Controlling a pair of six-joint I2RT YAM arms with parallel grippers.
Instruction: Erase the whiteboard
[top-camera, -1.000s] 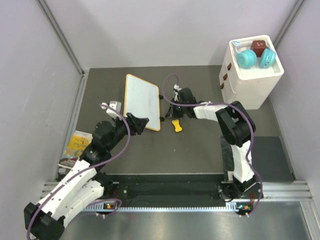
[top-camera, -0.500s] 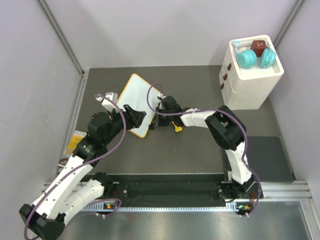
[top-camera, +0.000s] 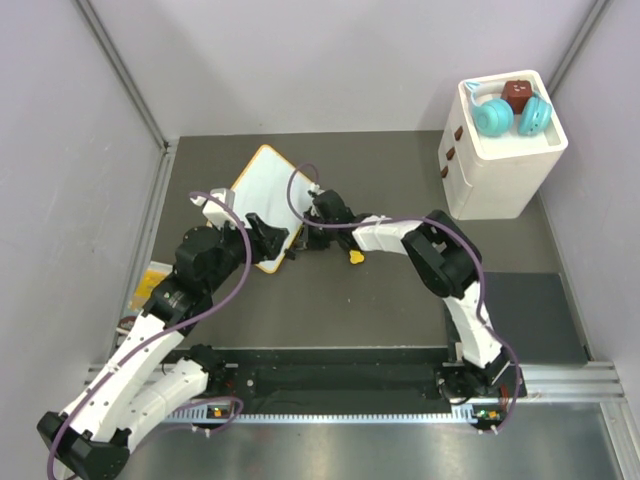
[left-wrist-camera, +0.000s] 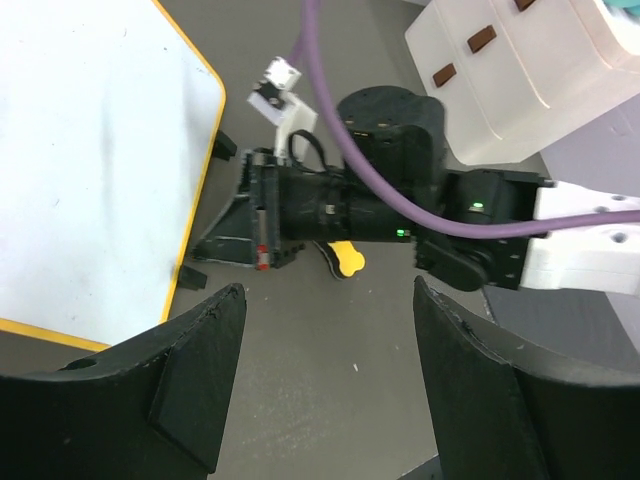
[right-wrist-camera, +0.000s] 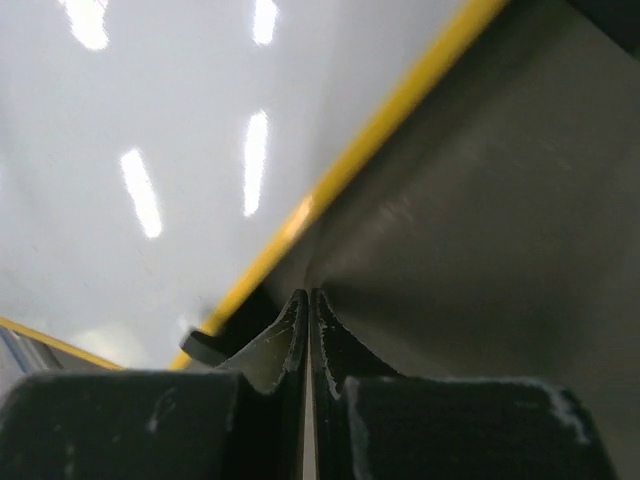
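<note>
At the far left edge of the table (top-camera: 390, 310) lies a yellow packet (top-camera: 152, 285), well apart from the work. The left hand (top-camera: 275, 235) hangs with its fingers (left-wrist-camera: 190, 400) spread wide and holding nothing, over the near right corner of the whiteboard (top-camera: 268, 190). The board rests on the table left of centre, its long axis running from that near corner away and to the right towards the back wall. In the left wrist view the white face lies to the left of the open fingers, and a wipe would probably have to travel right and away along that axis. No writing can be made out on the face. The right hand (right-wrist-camera: 308, 320) is pinched fully closed on nothing visible, its tips low against the board's yellow-framed right edge, beside a small black foot; contact cannot be confirmed. Both hands are close, the left above the face and the right at the rim. Just right of it lies a small yellow bone-shaped piece (top-camera: 356, 257). Far right stands a white drawer unit (top-camera: 490, 170), drawers shut, its top tray holding two teal round objects (top-camera: 493, 117) and a brown cube (top-camera: 517, 93).
</note>
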